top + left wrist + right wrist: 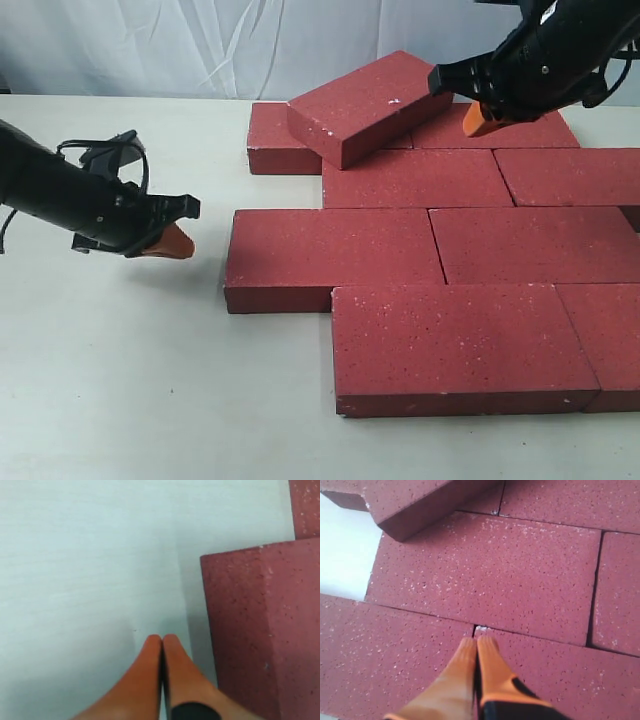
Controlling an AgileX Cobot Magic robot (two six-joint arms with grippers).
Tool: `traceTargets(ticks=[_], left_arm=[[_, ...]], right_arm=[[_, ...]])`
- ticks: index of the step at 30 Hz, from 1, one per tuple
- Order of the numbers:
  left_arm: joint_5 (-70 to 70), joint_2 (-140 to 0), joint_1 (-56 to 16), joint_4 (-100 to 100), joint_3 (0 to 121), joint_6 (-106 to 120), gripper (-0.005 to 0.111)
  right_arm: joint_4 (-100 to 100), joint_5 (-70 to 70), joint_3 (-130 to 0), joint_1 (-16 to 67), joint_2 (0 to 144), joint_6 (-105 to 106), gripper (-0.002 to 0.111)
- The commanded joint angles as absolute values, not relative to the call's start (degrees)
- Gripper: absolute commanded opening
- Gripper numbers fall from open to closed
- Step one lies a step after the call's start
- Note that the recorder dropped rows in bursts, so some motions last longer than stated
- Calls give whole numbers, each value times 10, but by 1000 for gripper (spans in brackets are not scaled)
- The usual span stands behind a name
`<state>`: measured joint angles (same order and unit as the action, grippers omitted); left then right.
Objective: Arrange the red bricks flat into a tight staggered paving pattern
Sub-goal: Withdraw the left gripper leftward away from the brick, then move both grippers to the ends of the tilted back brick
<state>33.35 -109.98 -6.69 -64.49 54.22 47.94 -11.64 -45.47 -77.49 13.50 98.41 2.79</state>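
Red bricks (465,345): laid flat, staggered, tabletop (120,400) right; loose brick (365,105) tilted atop far row. Likely heavy, rigid, gritty; take raised end across thickness. Left fingers (147,670), right fingers (492,670): clenched, empty.

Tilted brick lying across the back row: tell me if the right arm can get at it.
Probably yes. The right gripper hovers, shut, beside the tilted brick's end, with nothing between them; it would need to open first.

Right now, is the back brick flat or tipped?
Tipped. The back brick lies skewed atop the laid bricks, one end raised, not seated in a row.
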Motion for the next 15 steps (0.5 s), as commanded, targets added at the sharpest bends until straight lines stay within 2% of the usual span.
traceTargets(ticks=[1, 9, 15], left_arm=[[331, -1100, -58, -635, 543, 466, 0], [338, -1089, -58, -496, 591, 346, 0], [321, -1044, -58, -475, 594, 332, 0]], right_arm=[[-107, -429, -787, 123, 1013, 30, -1], [-111, -439, -861, 74, 1085, 30, -1], [-126, -440, -947, 35, 1162, 32, -1]])
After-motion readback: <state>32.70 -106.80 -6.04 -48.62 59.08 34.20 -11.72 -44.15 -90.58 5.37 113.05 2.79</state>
